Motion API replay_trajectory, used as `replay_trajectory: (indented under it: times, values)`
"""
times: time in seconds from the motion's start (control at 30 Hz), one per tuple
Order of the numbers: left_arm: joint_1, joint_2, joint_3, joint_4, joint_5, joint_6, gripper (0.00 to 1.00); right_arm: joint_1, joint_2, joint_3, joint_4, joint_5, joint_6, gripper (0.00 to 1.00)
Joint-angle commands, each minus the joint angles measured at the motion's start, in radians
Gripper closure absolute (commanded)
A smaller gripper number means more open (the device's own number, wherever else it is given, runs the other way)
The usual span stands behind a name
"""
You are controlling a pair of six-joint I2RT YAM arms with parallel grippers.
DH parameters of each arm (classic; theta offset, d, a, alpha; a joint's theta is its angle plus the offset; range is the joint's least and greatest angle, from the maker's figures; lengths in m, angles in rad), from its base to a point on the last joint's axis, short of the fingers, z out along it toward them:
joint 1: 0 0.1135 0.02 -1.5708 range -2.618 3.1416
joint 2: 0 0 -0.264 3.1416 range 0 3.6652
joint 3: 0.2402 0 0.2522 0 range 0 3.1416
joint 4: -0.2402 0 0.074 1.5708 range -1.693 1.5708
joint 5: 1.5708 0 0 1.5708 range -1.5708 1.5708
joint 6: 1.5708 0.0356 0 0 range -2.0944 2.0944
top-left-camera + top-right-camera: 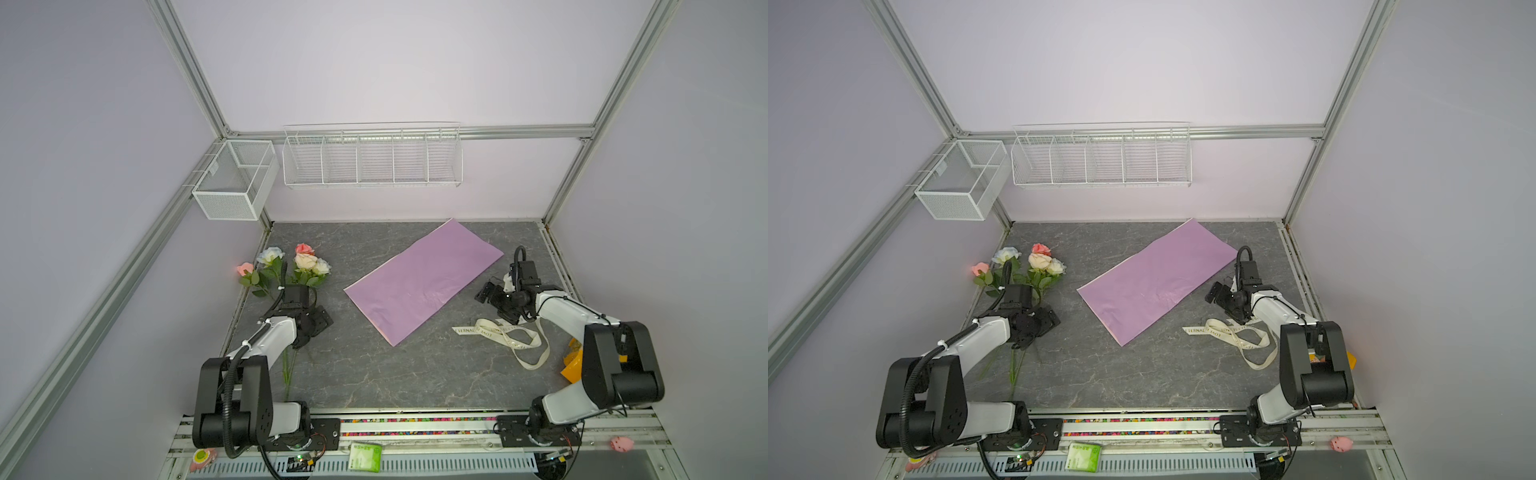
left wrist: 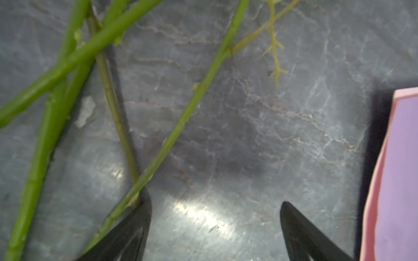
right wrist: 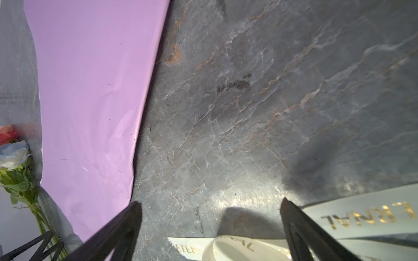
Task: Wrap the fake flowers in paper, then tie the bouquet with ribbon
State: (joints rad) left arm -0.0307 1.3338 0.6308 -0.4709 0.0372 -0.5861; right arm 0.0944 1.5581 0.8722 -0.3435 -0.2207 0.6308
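Note:
The bouquet of fake flowers lies loose at the table's left, with pink, peach, cream and pale blue heads toward the back and thin green stems crossing toward the front. My left gripper hovers low over the stems and is open. One stem runs against the outside of a finger, and only bare table shows between the jaws. My right gripper is open above the cream lettered ribbon, beside the lilac paper sheet.
The grey marbled table carries the paper sheet at its middle. A white mesh box hangs on the left wall and a long wire rack on the back wall. An orange object sits behind the right arm.

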Motion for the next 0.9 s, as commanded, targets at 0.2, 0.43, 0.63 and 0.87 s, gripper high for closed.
replay_trajectory:
  times: [0.2,0.43,0.63,0.87]
  values:
    - [0.005,-0.147,-0.008,0.066,0.224,0.039,0.11,0.005,0.043,-0.017,-0.031,-0.038,0.023,0.13]
    - [0.005,-0.192,0.012,0.102,0.312,0.073,0.11,-0.020,-0.048,-0.105,-0.144,0.100,0.014,0.18]
    - [0.003,-0.181,0.020,0.103,0.346,0.074,0.11,-0.020,-0.238,-0.078,-0.222,0.181,-0.071,0.18]
    - [-0.001,-0.138,0.036,0.120,0.348,0.062,0.12,0.181,-0.253,-0.074,-0.097,-0.041,-0.060,0.25]
